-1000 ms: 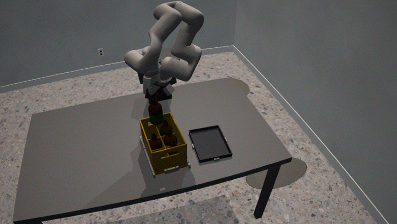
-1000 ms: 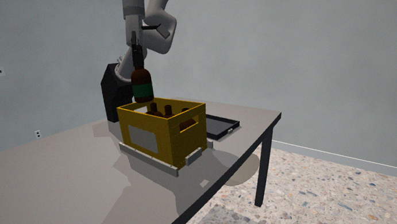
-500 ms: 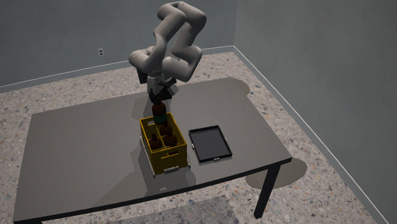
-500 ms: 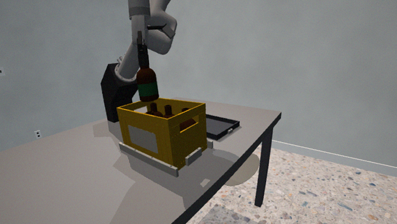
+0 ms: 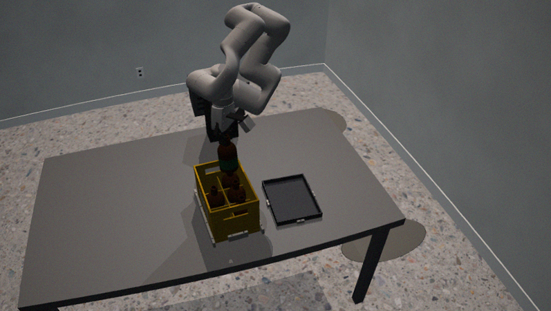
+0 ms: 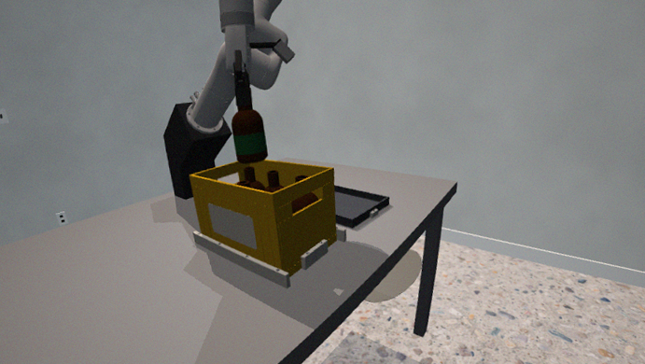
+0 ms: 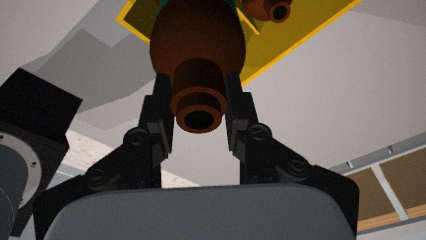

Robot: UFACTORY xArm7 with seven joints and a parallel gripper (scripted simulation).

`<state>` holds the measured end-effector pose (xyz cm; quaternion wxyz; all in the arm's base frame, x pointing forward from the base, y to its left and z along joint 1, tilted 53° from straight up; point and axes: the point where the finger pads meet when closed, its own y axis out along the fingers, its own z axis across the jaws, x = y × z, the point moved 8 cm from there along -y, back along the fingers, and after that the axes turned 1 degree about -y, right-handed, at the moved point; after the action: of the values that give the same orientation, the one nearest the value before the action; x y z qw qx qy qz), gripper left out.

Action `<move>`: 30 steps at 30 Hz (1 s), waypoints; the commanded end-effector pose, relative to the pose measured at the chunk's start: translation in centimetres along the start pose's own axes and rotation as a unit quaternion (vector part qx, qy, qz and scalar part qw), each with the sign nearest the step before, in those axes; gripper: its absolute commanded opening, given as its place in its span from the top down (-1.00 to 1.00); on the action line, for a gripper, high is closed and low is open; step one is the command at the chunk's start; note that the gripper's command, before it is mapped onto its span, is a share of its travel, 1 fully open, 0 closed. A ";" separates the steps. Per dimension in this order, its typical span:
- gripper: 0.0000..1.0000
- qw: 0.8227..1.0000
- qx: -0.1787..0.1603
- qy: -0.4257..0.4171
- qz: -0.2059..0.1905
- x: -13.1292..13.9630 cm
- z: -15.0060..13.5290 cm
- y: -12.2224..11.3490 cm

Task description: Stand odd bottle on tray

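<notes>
Landmark: yellow crate (image 6: pixel 265 226) on the grey table (image 5: pixel 116 198).

Gripper (image 7: pixel 199 107) pinches the neck of a brown bottle (image 6: pixel 248 131) with a green label band. Wrist view: one black finger (image 7: pixel 162 117) on each side of the neck, just under the mouth rim, both pads touching it. Mouth points toward the camera.

Bottle hangs upright above the crate's rear end, the end nearest the arm's black base (image 6: pixel 186 147). Its bottom is about level with the crate rim, over the rear cells.

Other brown bottles (image 5: pixel 235 191) stand inside the crate's cells.

Black tray (image 5: pixel 291 199) lies flat just beside the crate, on the side away from the open table stretch, holding nothing.
</notes>
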<state>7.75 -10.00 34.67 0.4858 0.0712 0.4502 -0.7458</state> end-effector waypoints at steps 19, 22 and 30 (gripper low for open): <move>1.00 1.000 0.001 0.000 0.000 -4.1 -1.8 -0.1; 1.00 1.000 0.001 0.000 0.000 -4.7 -2.1 -0.1; 1.00 1.000 0.001 0.000 0.000 -6.0 -2.7 -0.1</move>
<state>9.68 -4.75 36.14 0.4856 0.0712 0.4502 -0.7459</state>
